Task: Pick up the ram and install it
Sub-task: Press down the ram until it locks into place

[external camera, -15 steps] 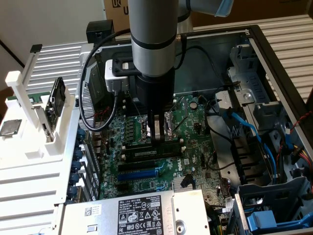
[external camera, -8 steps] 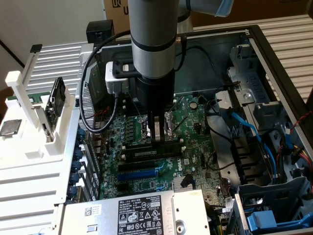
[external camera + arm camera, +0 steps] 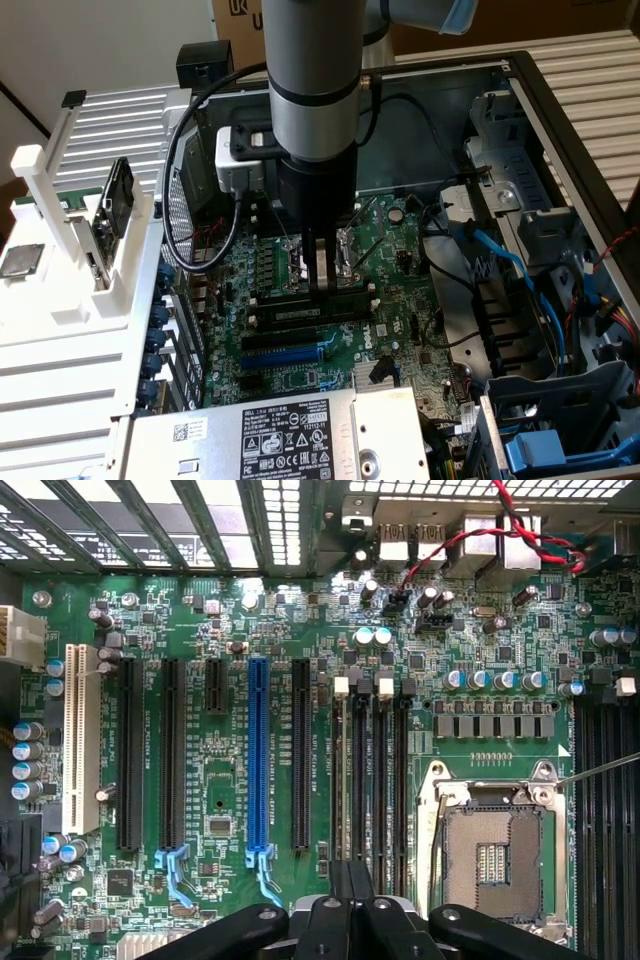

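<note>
The ram is a thin dark stick with a pale label. It stands on edge in the memory slot farthest from the processor socket. In the wrist view the ram shows edge-on beside the black memory slots with white end clips. My gripper points straight down over the slots, fingers shut together with nothing between them. Its tips sit at the top edge of the ram, near the middle of its length. Whether they press on it I cannot tell.
A blue expansion slot and black slots lie beside the ram. The power supply with a black label borders the board in front. Blue cables and a drive cage crowd the exterior view's right. A white rack stands outside the case at its left.
</note>
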`<control>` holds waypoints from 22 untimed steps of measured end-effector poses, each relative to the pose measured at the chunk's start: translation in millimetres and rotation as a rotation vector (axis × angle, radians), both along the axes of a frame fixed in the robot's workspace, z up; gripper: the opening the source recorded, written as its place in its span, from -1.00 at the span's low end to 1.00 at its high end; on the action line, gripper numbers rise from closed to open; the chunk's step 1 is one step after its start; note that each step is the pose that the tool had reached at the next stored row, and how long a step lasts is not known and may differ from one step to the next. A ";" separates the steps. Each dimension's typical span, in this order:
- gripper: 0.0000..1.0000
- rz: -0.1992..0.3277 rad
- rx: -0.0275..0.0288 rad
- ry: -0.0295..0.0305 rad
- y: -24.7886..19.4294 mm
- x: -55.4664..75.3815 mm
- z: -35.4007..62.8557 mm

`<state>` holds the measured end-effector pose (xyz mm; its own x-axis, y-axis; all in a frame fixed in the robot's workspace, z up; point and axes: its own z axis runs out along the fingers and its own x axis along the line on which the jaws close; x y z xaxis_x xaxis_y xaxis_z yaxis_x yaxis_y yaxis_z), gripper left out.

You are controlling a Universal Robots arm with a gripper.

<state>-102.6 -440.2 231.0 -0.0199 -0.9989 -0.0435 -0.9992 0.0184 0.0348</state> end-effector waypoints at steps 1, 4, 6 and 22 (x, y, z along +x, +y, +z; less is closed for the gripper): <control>-0.80 0.000 0.0000 0.0000 -0.1 0.0 0.0; -0.80 0.000 -0.0002 0.0000 -0.1 0.0 0.0; -0.80 0.000 -0.0009 0.0001 -0.2 0.0 0.1; -0.80 0.000 -0.0044 0.0003 -0.2 -0.3 -0.5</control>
<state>-102.9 -440.4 230.5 -0.0198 -0.9990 -0.0392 -0.9992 0.0184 0.0350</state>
